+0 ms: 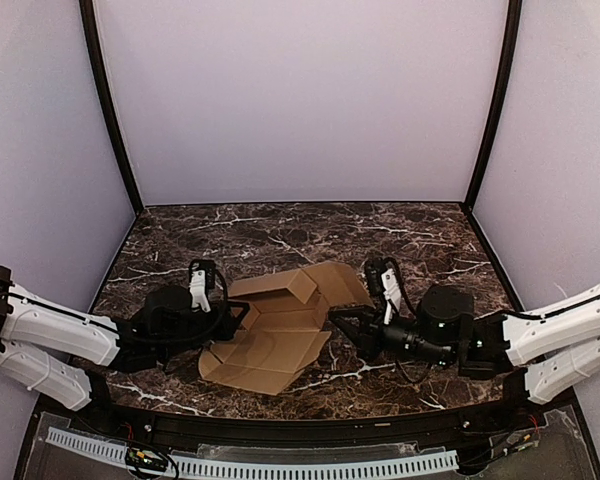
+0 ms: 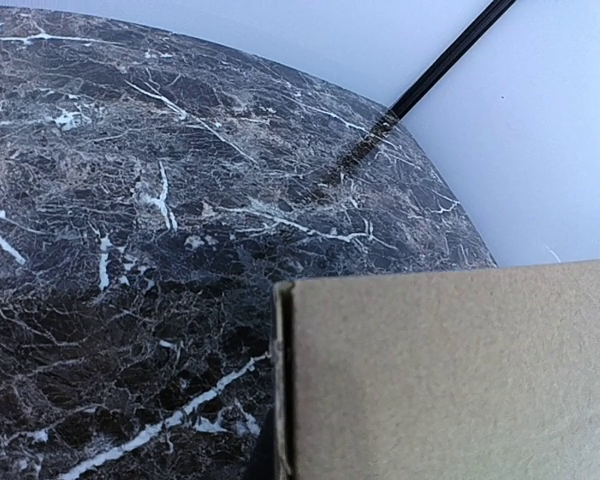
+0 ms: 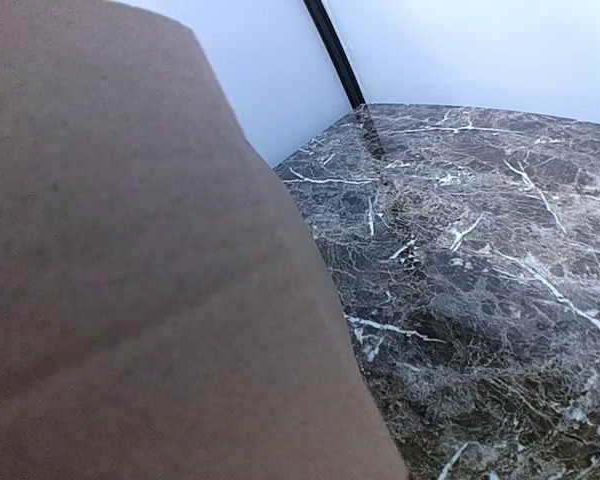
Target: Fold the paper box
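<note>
The left tool [image 1: 238, 316] sits at the left edge of the paper box [image 1: 275, 345], its fingers pressed together. In the left wrist view a cardboard panel stands upright right in front of the camera and hides the fingers, so it appears to be pinching that side flap.

The box lies in the middle of the table [image 1: 280, 230], between the two arms, and is only partly formed. Its near panel [image 1: 265, 362] is flat on the marble. The far flaps [image 1: 315, 283] are lifted and creased into a loose, open shape. No closed walls or tucked lid can be seen.

The right tool [image 1: 342, 326] is at the box's right edge, also pressed together. Cardboard fills the left of the right wrist view and covers the fingers, which are under the raised right flap and hold nothing.

The task looks to be at an early-to-middle stage: creases are started and the side flaps raised. The walls have yet to be squared up, the flaps tucked in and the lid closed.
</note>
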`<action>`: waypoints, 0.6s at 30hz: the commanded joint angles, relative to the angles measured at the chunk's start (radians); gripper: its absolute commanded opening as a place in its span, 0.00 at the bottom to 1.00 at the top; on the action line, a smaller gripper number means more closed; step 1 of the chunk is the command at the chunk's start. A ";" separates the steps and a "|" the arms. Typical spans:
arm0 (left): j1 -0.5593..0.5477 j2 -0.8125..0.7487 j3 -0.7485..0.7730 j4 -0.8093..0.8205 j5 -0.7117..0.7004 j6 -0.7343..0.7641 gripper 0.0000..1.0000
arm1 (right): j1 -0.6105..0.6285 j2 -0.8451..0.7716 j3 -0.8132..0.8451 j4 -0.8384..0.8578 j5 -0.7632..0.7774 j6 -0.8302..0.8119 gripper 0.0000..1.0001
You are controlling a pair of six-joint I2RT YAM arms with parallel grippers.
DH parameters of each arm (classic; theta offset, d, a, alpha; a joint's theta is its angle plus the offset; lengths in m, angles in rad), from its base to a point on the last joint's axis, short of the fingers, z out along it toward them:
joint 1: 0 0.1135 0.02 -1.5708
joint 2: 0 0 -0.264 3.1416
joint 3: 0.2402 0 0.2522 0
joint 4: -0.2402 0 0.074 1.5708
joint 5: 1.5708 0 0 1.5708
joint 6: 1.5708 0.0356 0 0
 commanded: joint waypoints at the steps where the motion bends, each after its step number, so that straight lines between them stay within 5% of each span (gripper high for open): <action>1: -0.004 -0.023 0.023 -0.056 -0.058 0.074 0.01 | 0.007 -0.103 -0.054 -0.127 0.002 -0.027 0.00; 18: -0.003 -0.016 0.063 -0.153 -0.129 0.271 0.01 | 0.007 -0.515 -0.100 -0.665 0.008 -0.130 0.22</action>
